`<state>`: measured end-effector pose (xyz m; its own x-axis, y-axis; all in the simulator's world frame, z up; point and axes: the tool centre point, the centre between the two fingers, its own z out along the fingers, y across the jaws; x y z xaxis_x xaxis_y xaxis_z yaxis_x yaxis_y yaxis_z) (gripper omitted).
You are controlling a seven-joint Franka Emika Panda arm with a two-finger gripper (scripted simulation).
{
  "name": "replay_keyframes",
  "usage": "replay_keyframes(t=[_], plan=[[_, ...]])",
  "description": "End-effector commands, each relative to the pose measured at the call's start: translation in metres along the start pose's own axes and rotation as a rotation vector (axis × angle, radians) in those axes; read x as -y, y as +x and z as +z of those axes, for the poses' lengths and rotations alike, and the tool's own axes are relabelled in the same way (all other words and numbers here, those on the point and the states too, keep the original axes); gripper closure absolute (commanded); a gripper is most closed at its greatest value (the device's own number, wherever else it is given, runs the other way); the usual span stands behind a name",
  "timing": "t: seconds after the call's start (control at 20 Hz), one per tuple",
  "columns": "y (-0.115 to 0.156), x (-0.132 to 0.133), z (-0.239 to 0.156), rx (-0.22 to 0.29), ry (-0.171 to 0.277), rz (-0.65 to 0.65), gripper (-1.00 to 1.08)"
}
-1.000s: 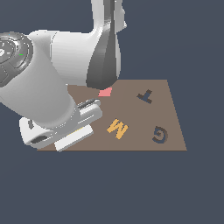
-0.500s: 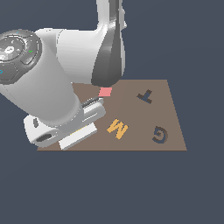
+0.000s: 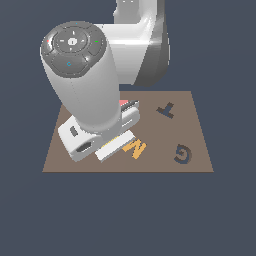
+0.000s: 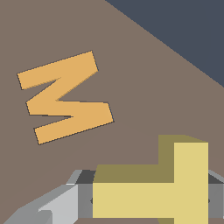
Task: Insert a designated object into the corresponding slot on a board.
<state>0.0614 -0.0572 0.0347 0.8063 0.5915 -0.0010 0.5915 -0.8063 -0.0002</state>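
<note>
1. Wrist view shows the tool [image 4: 151, 197] clamped on the yellow T block [image 4: 151, 192], held above the board [image 4: 131, 65].
2. Beyond it lies the orange M block [image 4: 65, 97].
3. Since a second ago the arm has swung over the board; the T-shaped slot [image 3: 165, 109] lies farther off, unfilled.

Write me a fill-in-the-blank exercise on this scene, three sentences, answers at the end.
1. The yellow T block sits between the fingers of the ____.
2. The orange block lying on the board is shaped like the letter ____.
3. Besides the T-shaped slot, the board has a dark recess shaped like the letter ____.

Answers: gripper; M; G
</note>
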Motion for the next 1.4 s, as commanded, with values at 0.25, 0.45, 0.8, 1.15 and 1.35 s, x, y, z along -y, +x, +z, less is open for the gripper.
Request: replay_keyframes(t=[0.25,0.45,0.8,1.15,1.35], plan=[[0.014,0.087,-0.002,-0.001,0.0,-0.125,1.08],[0.017,0.135,-0.004,-0.001,0.0,-0.194,1.08],[0.016,0.2,-0.005,0.0,-0.001,-0.286,1.08],[0.014,0.233,-0.006,0.0,-0.001,-0.333,1.08],[0.014,0.235,-0.006,0.0,0.0,-0.336,1.08]])
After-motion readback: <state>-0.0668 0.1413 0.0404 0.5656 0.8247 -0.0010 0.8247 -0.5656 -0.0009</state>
